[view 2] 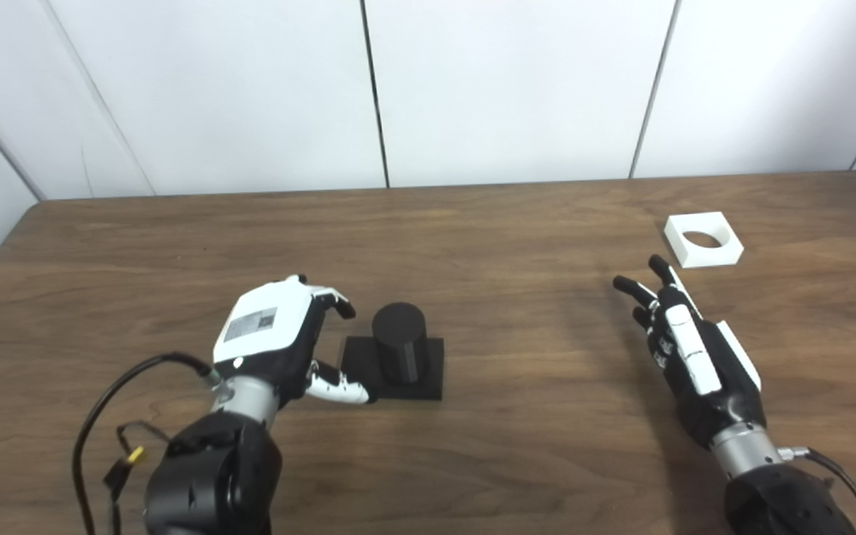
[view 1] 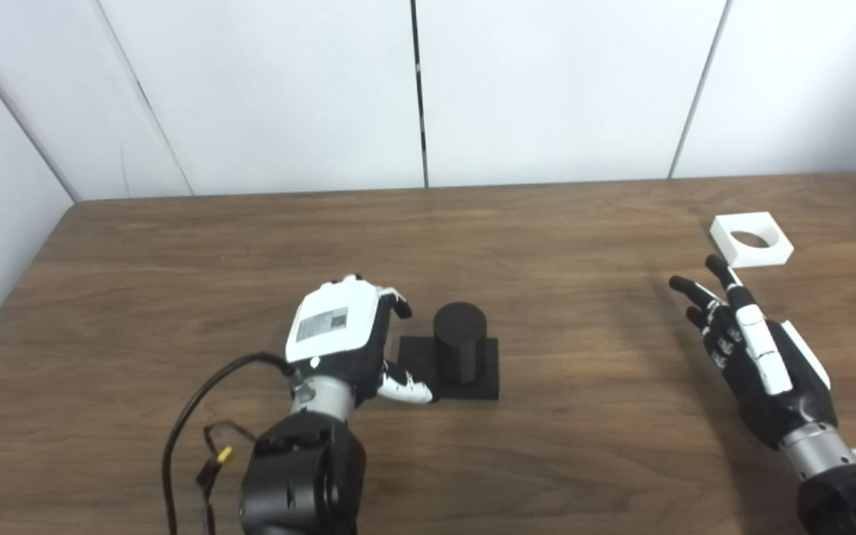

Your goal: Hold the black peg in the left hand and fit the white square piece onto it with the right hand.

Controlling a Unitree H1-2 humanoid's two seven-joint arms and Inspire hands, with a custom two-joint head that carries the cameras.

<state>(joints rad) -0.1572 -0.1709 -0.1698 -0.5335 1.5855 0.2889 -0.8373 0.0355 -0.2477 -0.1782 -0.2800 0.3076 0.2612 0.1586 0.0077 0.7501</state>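
The black peg [view 1: 459,340], a short cylinder on a flat square base, stands upright on the wooden table [view 1: 547,223] near the middle. My left hand [view 1: 342,338] is just left of it, open, its fingers curled toward the base and its thumb reaching the base's near left corner without gripping. The white square piece [view 1: 751,238] with a round hole lies flat at the far right. My right hand [view 1: 751,349] hovers open a short way in front of that piece, fingers stretched toward it, not touching it.
White wall panels [view 1: 428,89] close off the back and left side of the table. A black cable [view 1: 190,416] with a yellow tag loops beside my left forearm near the front edge.
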